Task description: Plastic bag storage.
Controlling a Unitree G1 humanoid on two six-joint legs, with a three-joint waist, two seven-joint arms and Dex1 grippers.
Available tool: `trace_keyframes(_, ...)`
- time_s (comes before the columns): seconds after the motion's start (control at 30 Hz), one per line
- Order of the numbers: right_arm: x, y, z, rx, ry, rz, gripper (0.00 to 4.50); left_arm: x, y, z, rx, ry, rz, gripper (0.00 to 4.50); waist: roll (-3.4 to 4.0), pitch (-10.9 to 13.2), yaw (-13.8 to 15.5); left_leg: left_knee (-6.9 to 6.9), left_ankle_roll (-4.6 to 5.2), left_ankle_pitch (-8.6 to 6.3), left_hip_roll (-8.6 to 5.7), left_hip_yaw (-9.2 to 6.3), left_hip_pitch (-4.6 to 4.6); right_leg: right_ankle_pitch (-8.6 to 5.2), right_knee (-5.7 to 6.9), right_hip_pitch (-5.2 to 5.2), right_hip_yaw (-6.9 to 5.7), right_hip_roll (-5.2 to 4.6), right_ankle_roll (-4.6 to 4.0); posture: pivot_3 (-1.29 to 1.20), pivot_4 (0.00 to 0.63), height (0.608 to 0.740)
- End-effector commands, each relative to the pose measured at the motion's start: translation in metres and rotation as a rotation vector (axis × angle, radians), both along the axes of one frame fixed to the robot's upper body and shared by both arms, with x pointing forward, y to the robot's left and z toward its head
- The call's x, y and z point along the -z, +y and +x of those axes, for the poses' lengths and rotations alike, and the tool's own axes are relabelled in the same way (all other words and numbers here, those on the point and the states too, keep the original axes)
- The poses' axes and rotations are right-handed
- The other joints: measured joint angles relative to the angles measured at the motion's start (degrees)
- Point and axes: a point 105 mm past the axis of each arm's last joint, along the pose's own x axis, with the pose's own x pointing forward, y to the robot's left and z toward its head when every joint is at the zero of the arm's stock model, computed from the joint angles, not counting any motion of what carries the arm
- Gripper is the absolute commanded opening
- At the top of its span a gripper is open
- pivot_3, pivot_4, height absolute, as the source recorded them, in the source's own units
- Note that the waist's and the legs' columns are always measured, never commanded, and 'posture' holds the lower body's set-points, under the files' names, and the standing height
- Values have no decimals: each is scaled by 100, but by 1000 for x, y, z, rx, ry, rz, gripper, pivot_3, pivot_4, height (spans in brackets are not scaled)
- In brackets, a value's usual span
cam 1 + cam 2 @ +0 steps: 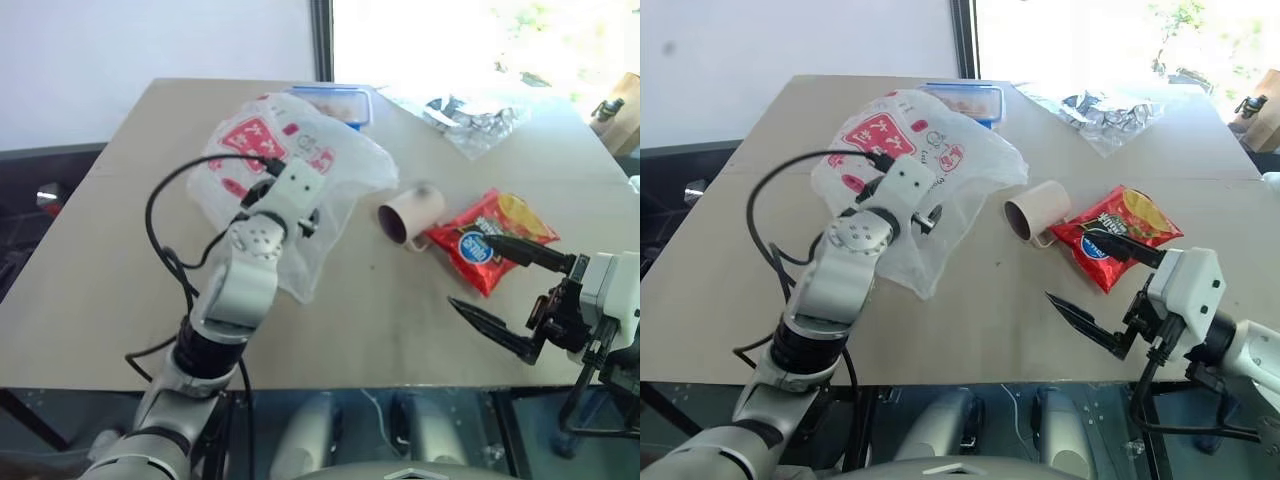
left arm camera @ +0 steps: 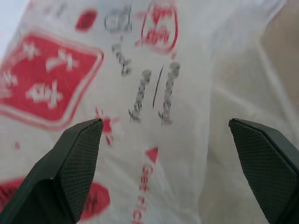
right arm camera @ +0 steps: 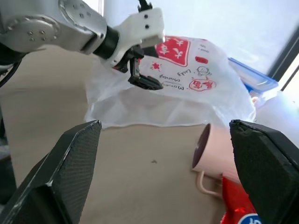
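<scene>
I see the plastic bag [image 1: 300, 160] lying crumpled on the table [image 1: 90, 300], toward its far left part, beside a tipped pink mug [image 1: 410, 215]. My left gripper [image 3: 145, 77] hovers over the bag, jaws apart, empty. My right gripper [image 1: 500, 290] hangs near the red snack packet [image 1: 490, 240], jaws wide apart, holding nothing.

the left pincer [image 1: 300, 215] covers the middle of the plastic bag [image 1: 330, 165]; behind the bag, a blue-lidded box [image 1: 340, 100] is partly hidden; the bag's small grey print is unreadable
</scene>
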Motion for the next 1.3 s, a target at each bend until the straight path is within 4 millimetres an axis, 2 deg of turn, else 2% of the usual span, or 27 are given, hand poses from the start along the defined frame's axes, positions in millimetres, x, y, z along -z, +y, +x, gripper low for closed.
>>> trace_keyframes(0.03, -11, -2, -2, -3, -32, 17, 4442, 8, 3, -6, 7, 12, 53, 4500, 2, -1, -24, 0, 1, 0, 1, 0, 1, 0, 0, 0, 1, 1, 0, 0, 150, 740)
trace_keyframes(0.2, -18, -17, -1, 7, -24, 69, 4442, 23, 17, -7, -36, 7, 173, 4500, -2, 1, -9, 1, 4, -2, 0, -2, -2, -1, -2, 3, 0, -2, -1, 0, 150, 740)
trace_keyframes(0.4, -15, -41, -9, -17, 34, 17, 4442, 30, 39, -5, -64, 4, 231, 4500, -2, 1, 41, 2, 9, -5, 2, -4, -3, 1, -2, 3, 1, -2, -4, 0, 150, 740)
trace_keyframes(0.53, -16, -45, -8, -11, 22, 6, 4442, 26, 39, -4, -56, -34, 280, 4500, -2, 1, 43, 2, 9, -5, 3, -2, -2, -1, -2, 4, 3, -4, -6, 0, 150, 740)
trace_keyframes(0.73, -13, -45, -7, -7, 15, 11, 4442, 41, 30, 2, -45, -28, 341, 4500, -2, 1, 46, 2, 9, -5, 3, -3, -2, -1, -2, 4, 8, -6, -4, 0, 150, 740)
trace_keyframes(0.8, -12, -46, -7, 0, 9, 11, 4442, 48, 34, 10, -76, -33, 368, 4500, -1, 1, 52, 3, 9, -5, 2, -3, -2, 1, -2, 4, 8, -7, -6, 0, 150, 740)
trace_keyframes(0.9, -11, -46, -8, 2, 5, 11, 4500, 49, 37, 17, -98, -56, 340, 3736, -1, 1, 50, 3, 9, -5, 2, -4, -3, 2, -2, 4, 9, -7, -4, 0, 150, 740)
trace_keyframes(0.93, -10, -46, -8, 3, 4, 11, 4500, 47, 37, 18, -94, -73, 340, 3344, -2, 1, 50, 3, 9, -5, 2, -3, -3, 3, -2, 4, 10, -10, -6, 0, 150, 740)
trace_keyframes(1.1, -9, -45, -9, 12, -7, 13, 4500, 26, 38, 17, -91, -151, 280, 834, -2, 1, 47, 3, 9, -5, 2, -4, -4, 6, -2, 2, 8, -33, -8, 0, 150, 740)
trace_keyframes(1.13, -9, -43, -9, 12, -7, 16, 4500, 19, 40, 16, -97, -174, 257, 222, -2, 1, 48, 3, 9, -5, 2, -4, -4, 6, -2, 2, 7, -34, -8, 0, 150, 740)
trace_keyframes(1.2, -7, -39, -8, 13, -4, 17, 4500, 3, 45, 17, -121, -220, 193, 95, -1, 1, 49, 3, 9, -5, 2, -4, -4, 6, -2, 3, 7, -35, -8, 0, 150, 740)
trace_keyframes(1.3, 3, -29, 2, 33, 34, 0, 4500, -37, 60, 16, -154, -342, -22, 95, -3, 2, 47, 3, 9, -5, 2, -5, -4, 6, -2, 3, 5, -36, -7, 0, 150, 740)
